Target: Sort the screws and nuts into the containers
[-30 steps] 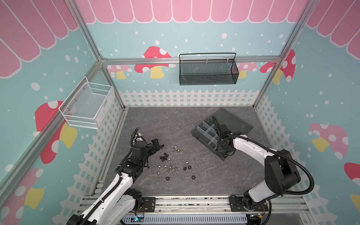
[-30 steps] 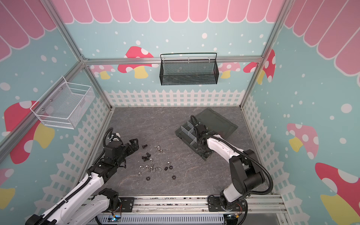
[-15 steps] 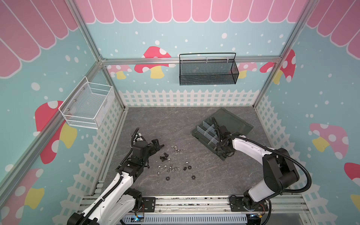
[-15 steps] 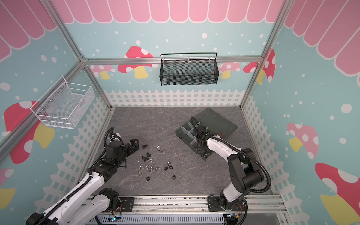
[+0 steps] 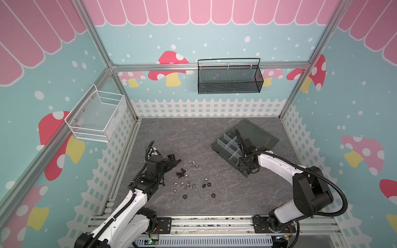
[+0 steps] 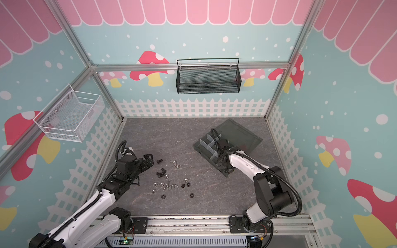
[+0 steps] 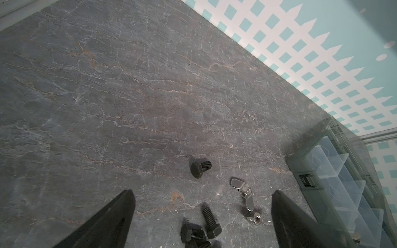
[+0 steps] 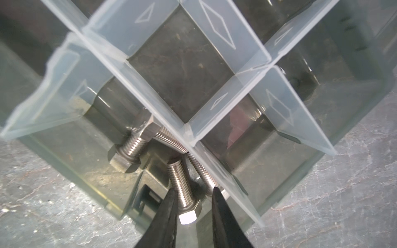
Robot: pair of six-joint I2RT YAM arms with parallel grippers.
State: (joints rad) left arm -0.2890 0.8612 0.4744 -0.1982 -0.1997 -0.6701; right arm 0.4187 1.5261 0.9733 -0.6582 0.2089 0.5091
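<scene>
Your grey stone-look desk point(image 5: 193, 133), teal mushroom walls point(image 5: 150, 43) around you, white picket-fence trim point(image 5: 204, 107), black mesh basket point(image 5: 229, 79) at back, white wire basket point(image 5: 96, 116) on your left.

From where I stand the left arm point(image 5: 129, 206) stretches forward and low, wrist tipped down, and the left gripper point(image 5: 174, 161) hangs with its jaws spread wide, the black fingers point(image 7: 111, 216) far apart. The right arm point(image 5: 277, 165) folds sharply at the elbow and reaches inward, wrist pointing steeply down; the right gripper point(image 8: 194, 190) has its jaws only narrowly parted
</scene>
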